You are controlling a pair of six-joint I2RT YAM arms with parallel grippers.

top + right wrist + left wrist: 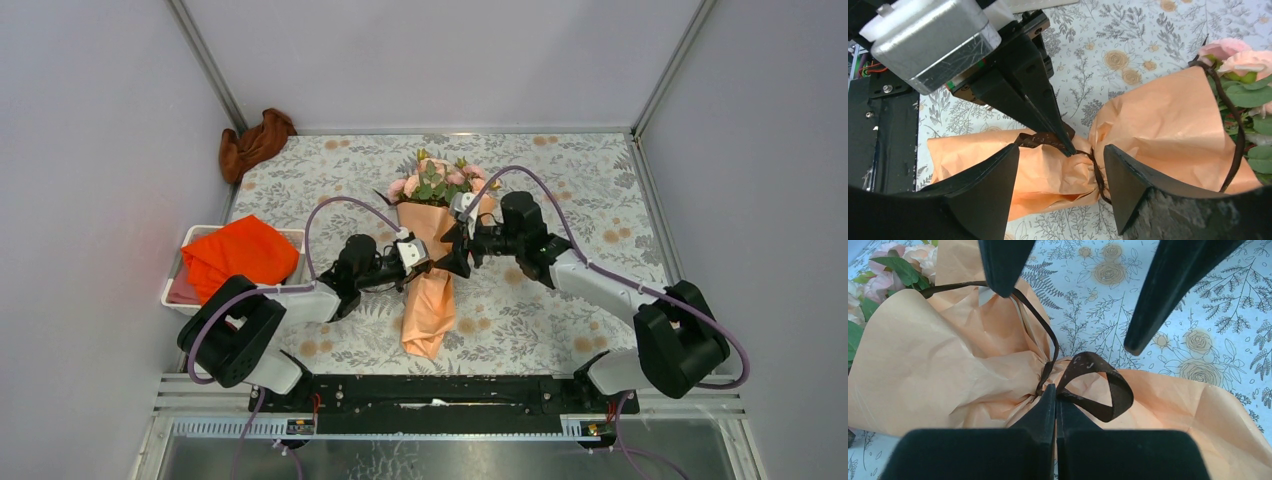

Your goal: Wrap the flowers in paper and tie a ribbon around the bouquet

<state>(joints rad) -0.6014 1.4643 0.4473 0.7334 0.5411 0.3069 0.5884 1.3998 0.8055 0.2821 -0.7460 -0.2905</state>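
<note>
Wrapping seems done, with paper (923, 370) around flowers (893, 270) and ribbon (1118, 390) cinching it; tying is unfinished, left gripper (1055, 390) pinching the ribbon loop, right gripper (1068, 320) spread.

Left gripper (1055, 391), right gripper (1062, 150) at bouquet (428, 312) waist (basket (297, 236) far left)

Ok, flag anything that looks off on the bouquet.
The ribbon is no neat bow: one slack loop sits at the paper's pinched waist, and a long tail strays over the paper to the flowers. Nothing spilled.
</note>
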